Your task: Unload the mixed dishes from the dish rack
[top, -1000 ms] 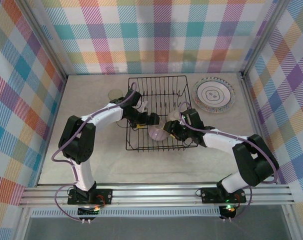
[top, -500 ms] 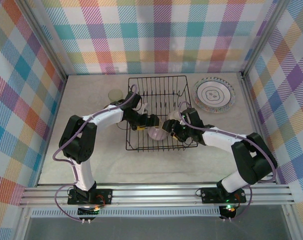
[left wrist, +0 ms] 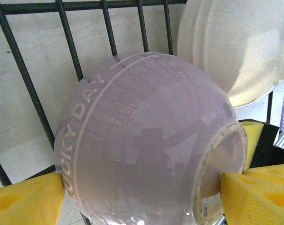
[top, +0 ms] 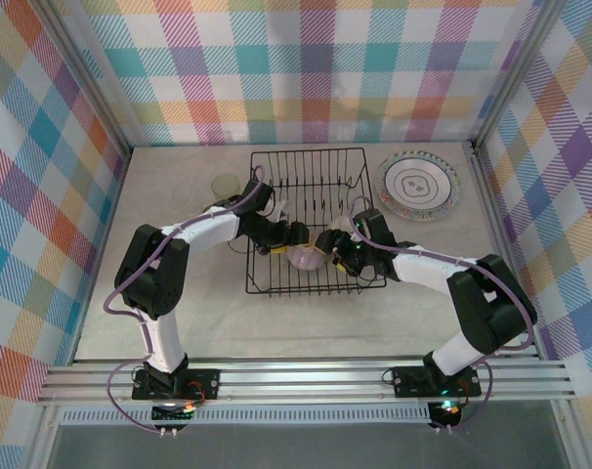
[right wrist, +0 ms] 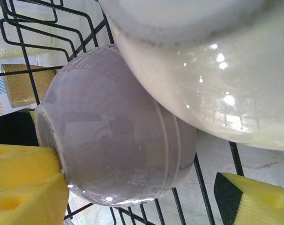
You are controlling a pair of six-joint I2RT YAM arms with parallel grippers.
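Sideways, the lilac bowl (left wrist: 142, 140) lies in the dish rack (top: 316, 186) near its front edge, beside a cream bowl (left wrist: 231, 47). Left gripper (left wrist: 142, 194) pinches it, pads (left wrist: 25, 199) on both sides; right gripper (right wrist: 139, 197) stands open, one pad touching its foot.

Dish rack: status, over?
Left gripper closed on lilac bowl, in rack. Right gripper open, one pad at its foot. Cream bowl tight beside it.
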